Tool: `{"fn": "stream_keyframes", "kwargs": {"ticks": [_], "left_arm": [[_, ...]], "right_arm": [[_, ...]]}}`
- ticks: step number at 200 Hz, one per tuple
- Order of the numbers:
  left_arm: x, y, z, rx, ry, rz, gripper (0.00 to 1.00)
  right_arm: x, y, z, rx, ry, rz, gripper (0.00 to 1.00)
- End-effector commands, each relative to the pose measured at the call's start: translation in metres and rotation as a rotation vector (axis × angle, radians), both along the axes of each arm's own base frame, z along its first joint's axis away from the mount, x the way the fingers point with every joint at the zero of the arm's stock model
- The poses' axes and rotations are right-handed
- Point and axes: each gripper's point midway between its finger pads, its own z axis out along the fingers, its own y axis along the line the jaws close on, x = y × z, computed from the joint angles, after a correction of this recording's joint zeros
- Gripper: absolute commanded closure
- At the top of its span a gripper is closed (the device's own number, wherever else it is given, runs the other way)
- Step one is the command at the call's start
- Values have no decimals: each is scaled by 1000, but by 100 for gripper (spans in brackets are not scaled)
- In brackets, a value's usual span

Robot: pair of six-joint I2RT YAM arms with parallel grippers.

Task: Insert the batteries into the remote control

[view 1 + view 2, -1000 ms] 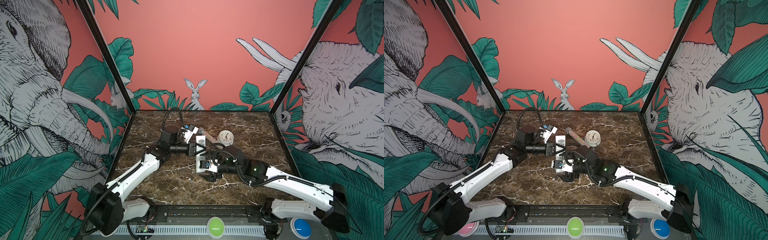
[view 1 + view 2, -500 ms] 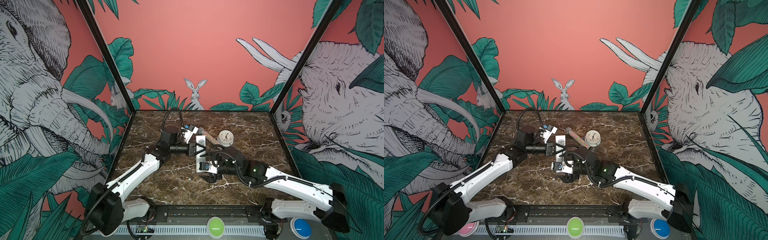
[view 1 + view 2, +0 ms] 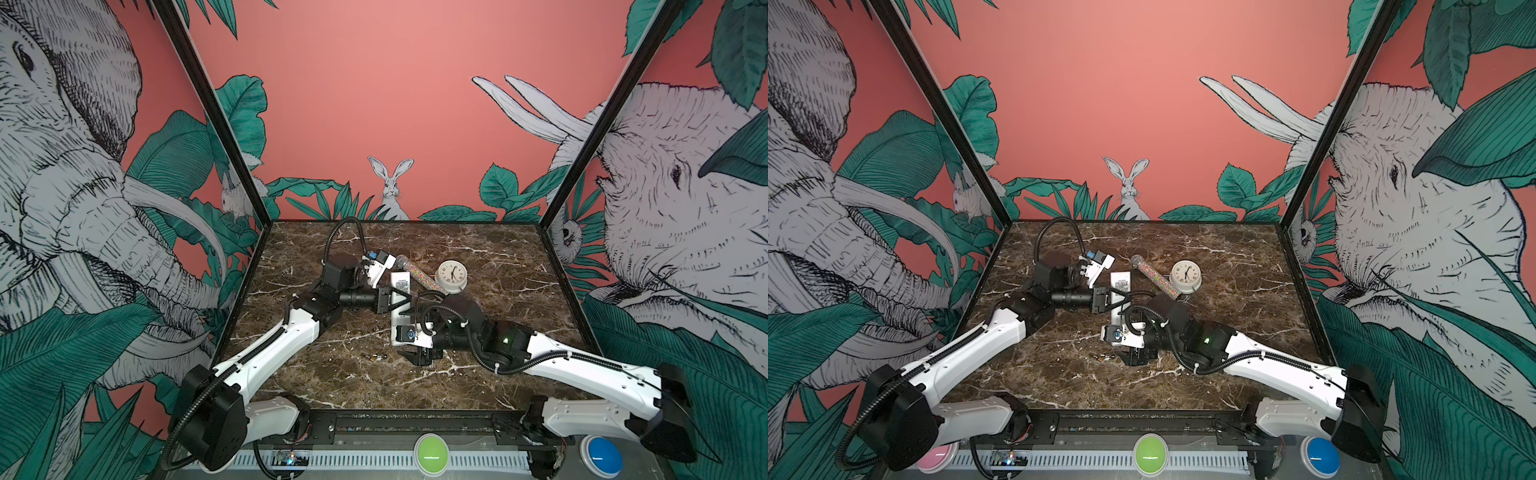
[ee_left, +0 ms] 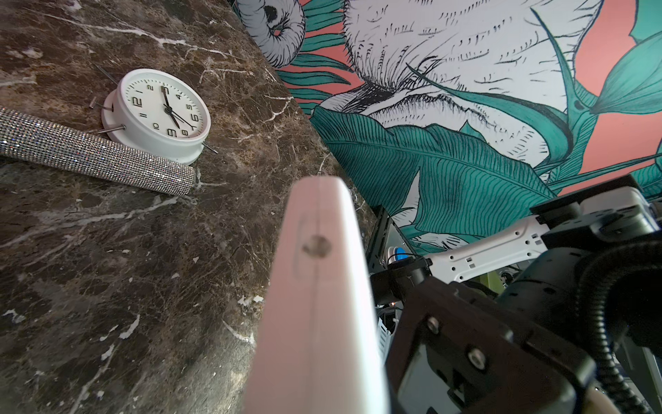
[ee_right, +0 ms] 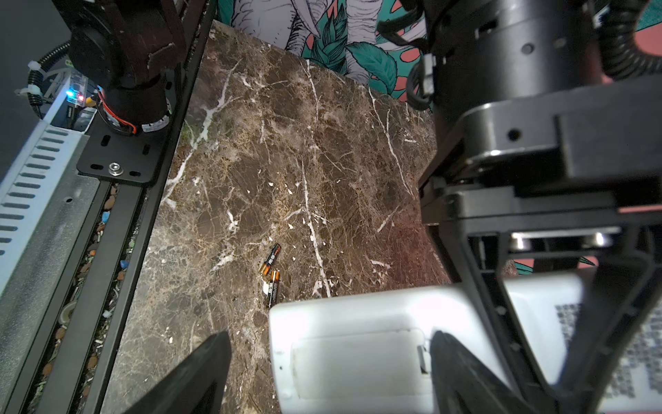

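Observation:
The white remote control (image 3: 400, 283) (image 3: 1121, 284) is held above the marble table with my left gripper (image 3: 401, 305) (image 3: 1115, 301) shut across its middle. In the right wrist view its plain back and battery cover (image 5: 358, 353) face the camera. My right gripper (image 5: 329, 372) (image 3: 419, 357) is open around the remote's near end, one finger (image 5: 462, 372) at the cover's latch and the other (image 5: 200, 372) off to the side. Two batteries (image 5: 270, 274) (image 3: 374, 356) (image 3: 1102, 356) lie together on the table just beyond that end. The left wrist view shows the remote (image 4: 318, 286) edge-on.
A round white clock (image 3: 451, 276) (image 4: 161, 111) and a long sprinkle tube (image 3: 419, 276) (image 4: 89, 154) lie behind the remote. The table's front rail (image 5: 118, 200) runs near the batteries. Patterned walls close in the sides and back.
My right gripper has barely moved at the remote's near end. The left gripper and the remote have stayed put.

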Motion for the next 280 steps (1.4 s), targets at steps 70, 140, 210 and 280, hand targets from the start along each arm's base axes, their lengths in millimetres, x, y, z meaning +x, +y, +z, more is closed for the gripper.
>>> {"fn": "stream_keyframes", "kwargs": {"ticks": [70,140,210,280], "left_arm": [[-18,-1,42,-101,-106,-67,100],[-16,-2,45,-99,-119,-62,100],[-15,-1,39,-71,-118,-57,100],[-11,0,26,-29,-109,-46,100]], "right_arm": [[-17,-12,-40,-141,142,20,17],[-28,-14,-39,-150,198,51,24],[-33,-16,-36,-150,211,68,33],[-34,-17,-35,-161,208,71,44]]}}
